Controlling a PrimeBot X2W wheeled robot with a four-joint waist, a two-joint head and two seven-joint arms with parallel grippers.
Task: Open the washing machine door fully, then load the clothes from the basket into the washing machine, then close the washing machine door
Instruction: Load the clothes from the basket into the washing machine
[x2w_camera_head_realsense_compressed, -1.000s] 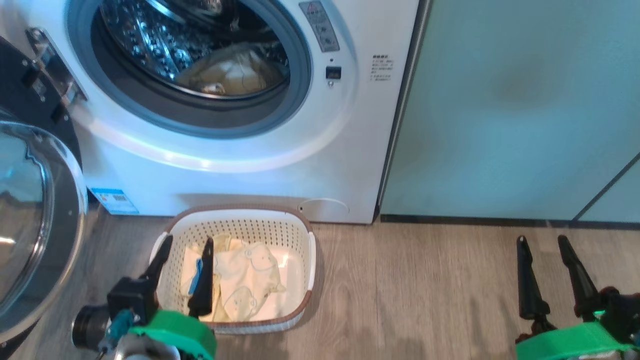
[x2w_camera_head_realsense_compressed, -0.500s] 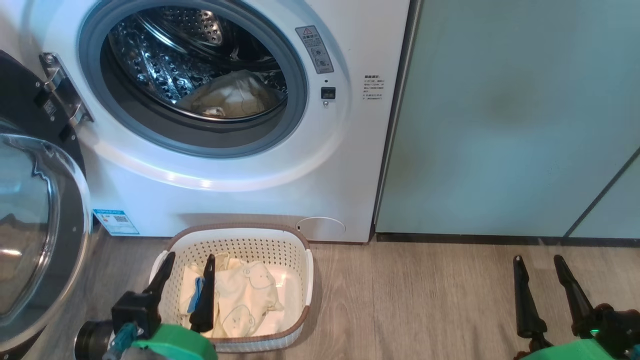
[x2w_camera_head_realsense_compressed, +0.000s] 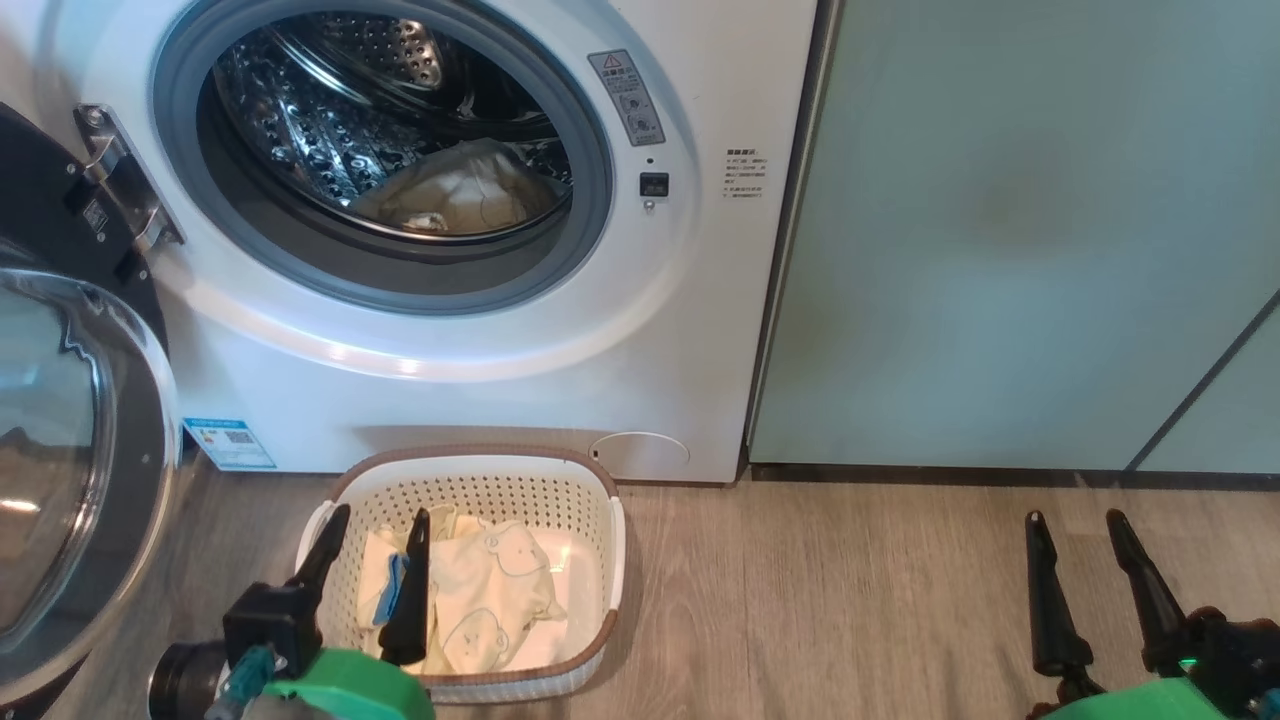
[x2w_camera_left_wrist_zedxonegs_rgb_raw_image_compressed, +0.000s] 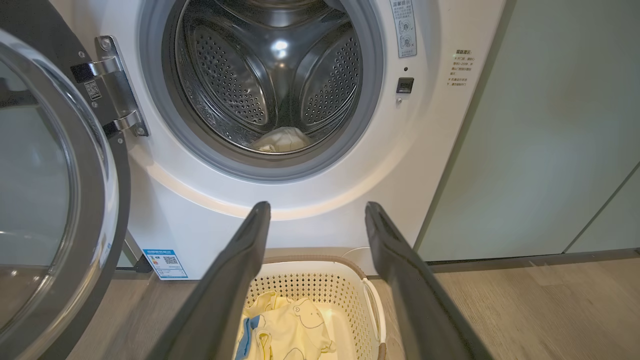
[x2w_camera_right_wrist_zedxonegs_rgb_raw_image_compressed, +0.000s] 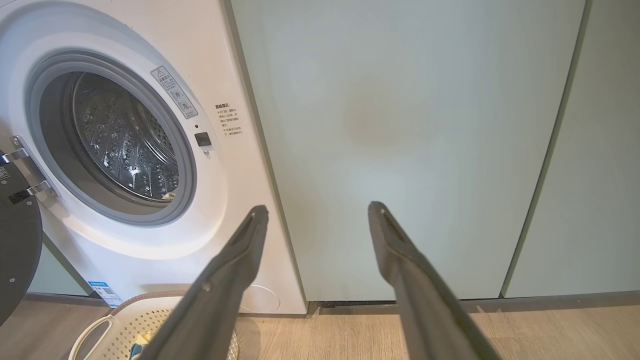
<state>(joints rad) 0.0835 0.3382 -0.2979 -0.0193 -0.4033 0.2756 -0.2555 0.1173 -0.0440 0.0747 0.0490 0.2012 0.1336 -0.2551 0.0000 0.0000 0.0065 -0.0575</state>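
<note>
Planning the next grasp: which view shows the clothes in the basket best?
The head view: the clothes lie nearly whole in the basket, partly behind the left gripper. The left wrist view crops them at its bottom edge; the right wrist view shows a sliver.

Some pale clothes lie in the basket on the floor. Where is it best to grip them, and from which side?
Pinch the bunched middle of the clothes, coming straight down from above. The basket has walls on every side and the pile lies low inside, so only the open top gives the jaws room.
</note>
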